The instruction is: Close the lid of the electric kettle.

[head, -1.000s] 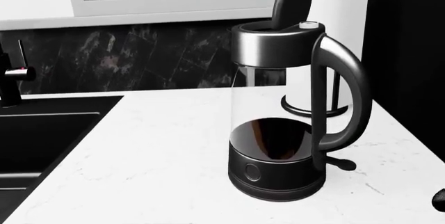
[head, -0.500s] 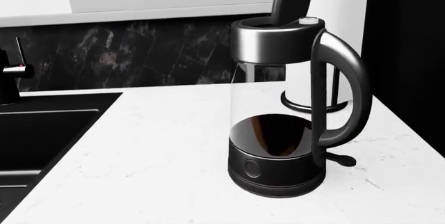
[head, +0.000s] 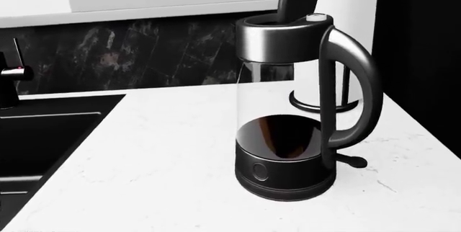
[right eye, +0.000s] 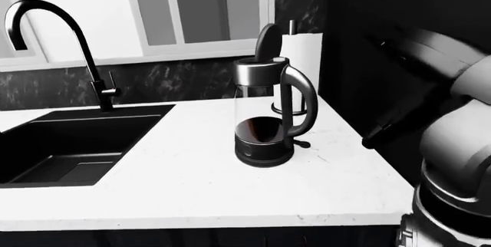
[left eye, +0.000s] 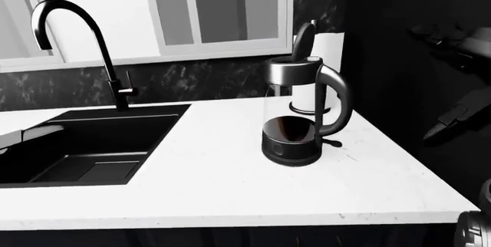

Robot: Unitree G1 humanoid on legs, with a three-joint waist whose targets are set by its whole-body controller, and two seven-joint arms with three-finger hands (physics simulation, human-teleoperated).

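On the white counter (left eye: 207,178), right of the black sink (left eye: 84,149), stood the kettle (left eye: 301,112) w/ its lid (left eye: 304,41) up and open, a paper towel roll (left eye: 324,68) just behind it. The right hand (left eye: 460,117) hung off to the right in the left-eye view, well apart from the kettle; couldn't tell if its fingers were open or clenched. The left hand's tip just showed at the left edge, over the sink.
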